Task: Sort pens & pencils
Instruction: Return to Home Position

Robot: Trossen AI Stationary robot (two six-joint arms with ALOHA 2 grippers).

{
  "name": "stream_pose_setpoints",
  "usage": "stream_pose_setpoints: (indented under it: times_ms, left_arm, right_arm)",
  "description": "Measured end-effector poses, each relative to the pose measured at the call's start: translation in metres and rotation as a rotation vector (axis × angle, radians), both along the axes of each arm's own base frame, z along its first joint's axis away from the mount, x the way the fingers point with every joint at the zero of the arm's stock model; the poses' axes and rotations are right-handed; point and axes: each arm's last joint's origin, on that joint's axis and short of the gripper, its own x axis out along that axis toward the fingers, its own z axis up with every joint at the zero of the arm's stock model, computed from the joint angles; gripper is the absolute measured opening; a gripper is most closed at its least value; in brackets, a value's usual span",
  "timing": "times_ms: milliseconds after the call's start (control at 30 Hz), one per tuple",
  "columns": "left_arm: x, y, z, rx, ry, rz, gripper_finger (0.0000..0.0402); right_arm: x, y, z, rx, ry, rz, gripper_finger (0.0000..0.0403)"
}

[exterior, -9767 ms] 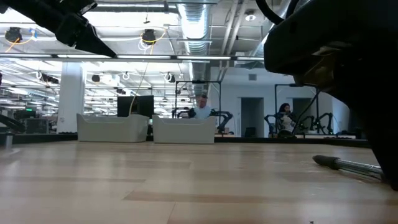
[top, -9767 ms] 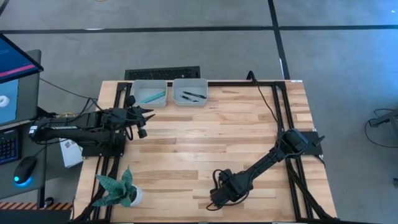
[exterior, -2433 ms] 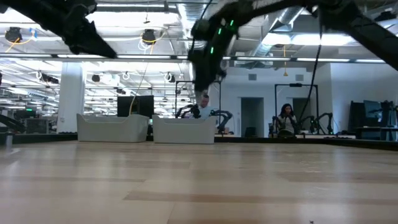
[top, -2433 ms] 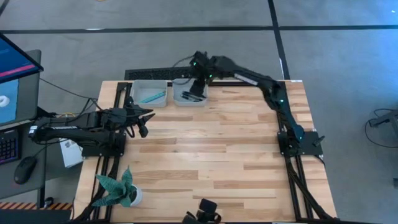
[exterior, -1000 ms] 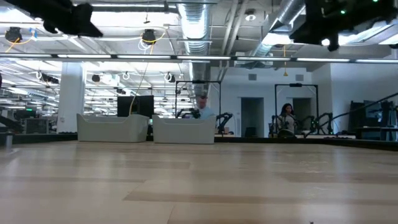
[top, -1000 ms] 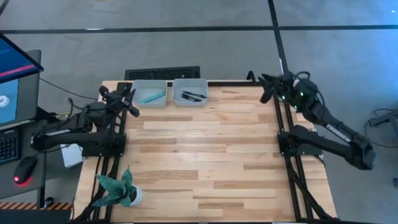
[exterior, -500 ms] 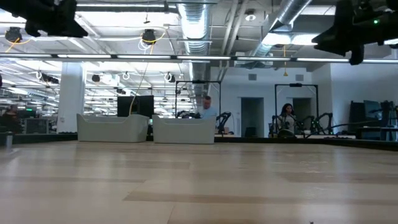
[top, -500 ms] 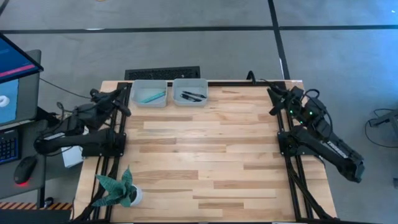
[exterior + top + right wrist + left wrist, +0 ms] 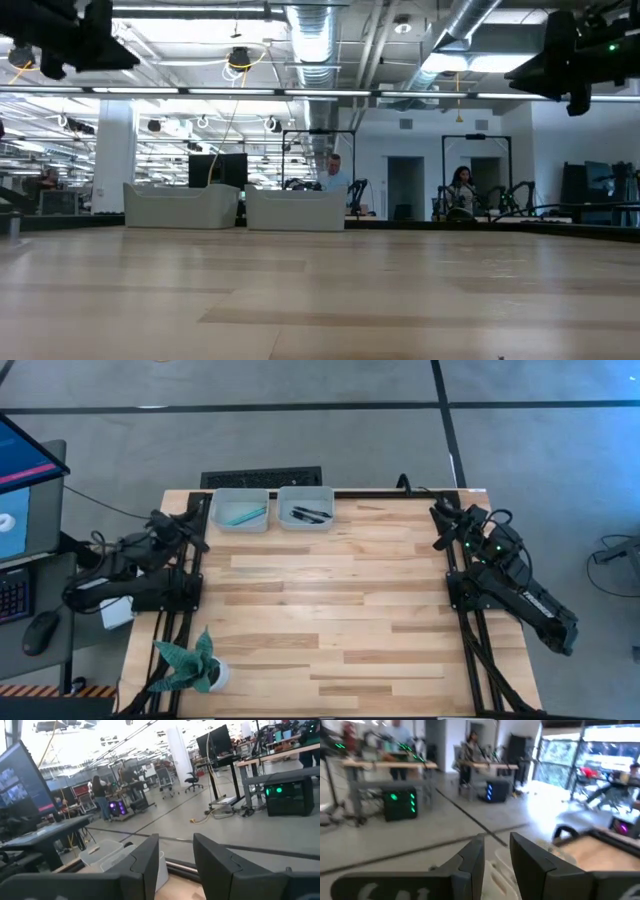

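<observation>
The pens and pencils lie in two white trays at the table's far edge. The teal ones (image 9: pixel 243 515) are in the left tray (image 9: pixel 240 497) and the black ones (image 9: pixel 306 514) in the right tray (image 9: pixel 306 494). My left gripper (image 9: pixel 192 523) hovers over the table's left edge, pointing level toward the trays; its own wrist view shows it (image 9: pixel 496 842) open with nothing between the fingers. My right gripper (image 9: pixel 438 520) hovers at the right edge, also open and empty (image 9: pixel 176 842).
A teal spiky potted plant (image 9: pixel 195 665) stands at the near left corner. Black frame rails (image 9: pixel 455 550) run along the table's left, right and far sides. The wooden top (image 9: pixel 330 600) between the arms is bare. People and desks show in the room beyond.
Both arms have drawn back and risen. My left gripper has gone toward the table's left edge and turned a good way. My right gripper has come up and toward the far right corner, its arm folding in over the right rail. Only the right finger gap has changed, closing slightly.
</observation>
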Motion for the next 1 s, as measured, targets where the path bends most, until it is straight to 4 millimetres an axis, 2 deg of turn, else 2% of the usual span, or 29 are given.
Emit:
stream_pose_setpoints:
  times_ms: [133, 233, 400, 733, 1000]
  left_arm:
    - [0.005, 0.000, -0.015, -0.035, -0.017, -0.031, 0.0082]
    - [0.013, 0.000, -0.028, -0.049, 0.026, -0.100, 0.0082]
    - [0.028, 0.001, -0.048, -0.029, 0.004, -0.187, 0.0082]
    - [0.039, 0.004, -0.084, -0.063, 0.041, -0.150, 0.0082]
    - [0.038, 0.006, -0.086, -0.062, 0.035, -0.054, 0.0082]
  right_arm:
    - [0.000, 0.000, 0.000, -0.003, -0.004, -0.001, 0.0143]
    - [0.000, 0.000, 0.000, -0.003, -0.004, -0.001, 0.0145]
    - [0.000, 0.000, 0.000, -0.003, -0.003, -0.002, 0.0144]
    - [0.000, 0.000, -0.005, 0.031, 0.042, -0.003, 0.0144]
    - [0.000, -0.001, -0.008, 0.054, 0.068, -0.031, 0.0143]
